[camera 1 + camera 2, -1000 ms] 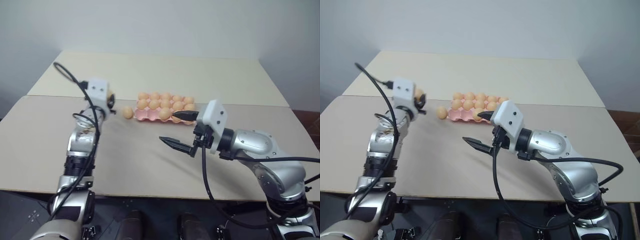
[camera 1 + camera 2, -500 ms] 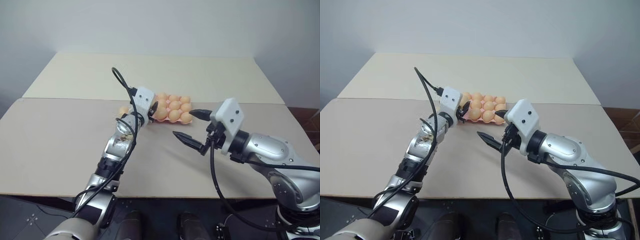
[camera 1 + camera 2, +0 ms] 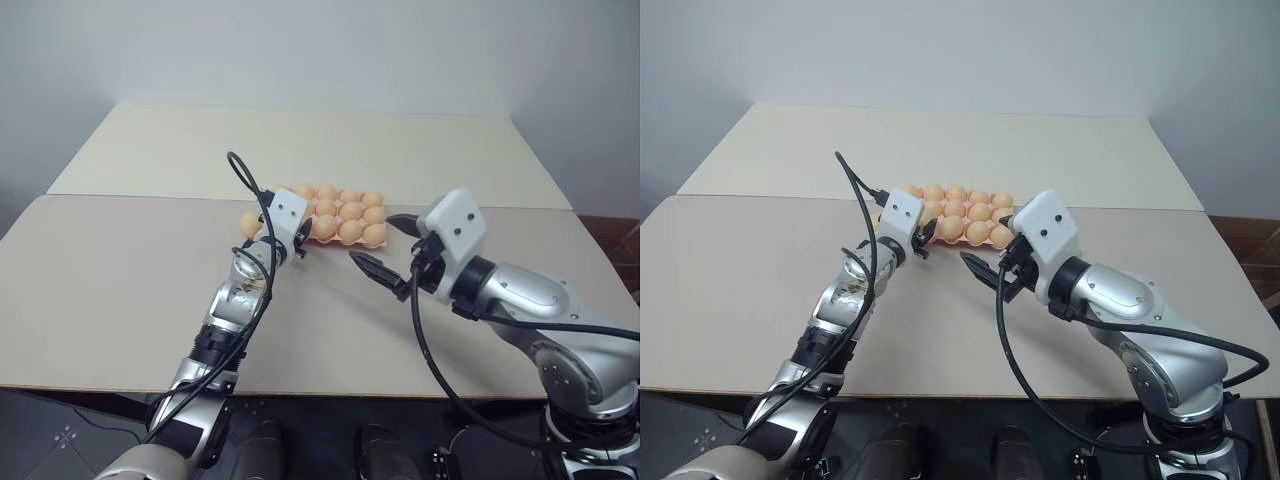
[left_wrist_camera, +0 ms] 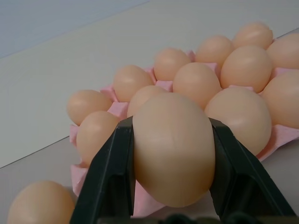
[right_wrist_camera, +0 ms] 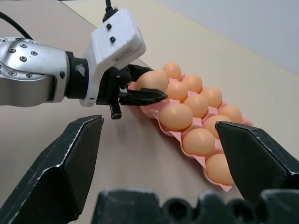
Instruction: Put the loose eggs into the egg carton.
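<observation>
Nearest, the right gripper [image 3: 378,250] hangs above the table [image 3: 120,290] with its jaws spread wide and holding nothing. Beyond it, the left gripper [image 5: 140,93] pinches one egg [image 4: 174,147] across its middle, just at the near-left edge of the egg carton [image 4: 280,135]. Eggshell looks smooth, light and brittle, so I judge a gentle hold across the widest part is safest; a hard squeeze could crack it, a loose one let it slip. One loose egg [image 3: 250,224] lies on the table just beside the carton's left end. No labels or writing can be read anywhere
</observation>
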Robot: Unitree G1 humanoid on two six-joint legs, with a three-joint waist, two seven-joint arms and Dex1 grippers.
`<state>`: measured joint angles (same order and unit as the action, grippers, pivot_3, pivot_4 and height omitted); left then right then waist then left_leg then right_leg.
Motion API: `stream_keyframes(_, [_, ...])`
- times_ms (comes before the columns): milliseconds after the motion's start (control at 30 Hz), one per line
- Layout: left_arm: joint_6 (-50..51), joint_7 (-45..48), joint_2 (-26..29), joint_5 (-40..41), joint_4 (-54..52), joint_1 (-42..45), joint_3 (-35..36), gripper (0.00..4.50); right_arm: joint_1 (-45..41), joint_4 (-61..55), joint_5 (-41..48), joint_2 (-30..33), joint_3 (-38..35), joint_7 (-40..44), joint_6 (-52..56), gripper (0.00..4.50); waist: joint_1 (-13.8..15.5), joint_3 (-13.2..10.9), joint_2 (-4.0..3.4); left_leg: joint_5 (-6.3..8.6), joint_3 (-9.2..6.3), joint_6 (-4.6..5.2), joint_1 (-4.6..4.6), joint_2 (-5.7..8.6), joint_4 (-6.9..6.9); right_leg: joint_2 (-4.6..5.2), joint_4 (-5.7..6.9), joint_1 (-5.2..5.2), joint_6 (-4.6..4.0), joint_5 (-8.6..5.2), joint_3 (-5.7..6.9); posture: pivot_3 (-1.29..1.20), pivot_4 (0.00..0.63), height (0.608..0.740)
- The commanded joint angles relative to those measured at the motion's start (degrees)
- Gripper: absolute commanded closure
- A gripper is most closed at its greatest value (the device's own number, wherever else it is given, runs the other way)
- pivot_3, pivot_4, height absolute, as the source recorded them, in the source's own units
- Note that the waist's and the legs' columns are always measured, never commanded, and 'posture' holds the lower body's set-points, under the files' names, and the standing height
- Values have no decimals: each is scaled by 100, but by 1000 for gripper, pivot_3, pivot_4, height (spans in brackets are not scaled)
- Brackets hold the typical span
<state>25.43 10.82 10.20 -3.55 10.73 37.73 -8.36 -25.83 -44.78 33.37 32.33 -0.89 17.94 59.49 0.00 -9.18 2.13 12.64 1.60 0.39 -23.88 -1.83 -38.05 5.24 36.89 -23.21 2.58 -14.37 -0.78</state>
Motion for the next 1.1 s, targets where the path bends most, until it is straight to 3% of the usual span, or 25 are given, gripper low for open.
stream_keyframes(33, [-54,26,13,-66,-110,139,33,2832,-107,-135,40,-43,-142,-98,51,0,0,0,0,0,-1,0,0,0,0,0,0,0,0,0,1,0,150,740])
stream_keyframes(233, [-130,75,3,-105,56,123,13,2832,-138,-125,0,-75,-84,-130,25,0,-1,0,0,0,0,0,0,0,0,0,1,0,0,0,1,0,150,740])
stream_keyframes(533, [-210,82,0,-46,-60,20,134,37,-119,-121,-62,-76,-33,-139,-44,0,-1,0,0,0,0,0,0,0,0,0,1,0,0,0,0,0,150,740])
stream_keyframes(867, [452,48,250,266,-2075,-552,861,13,80,-248,-47,-107,-77,-15,-247,0,-24,0,0,0,-6,0,0,-3,0,0,2,-1,0,0,-1,0,150,740])
stream_keyframes(1100, [858,33,172,663,-4250,-2393,1423,13,1039,-382,-546,-236,18,-40,-1273,0,-54,0,-1,1,-16,0,1,-7,1,3,-4,2,0,0,-4,0,150,740])
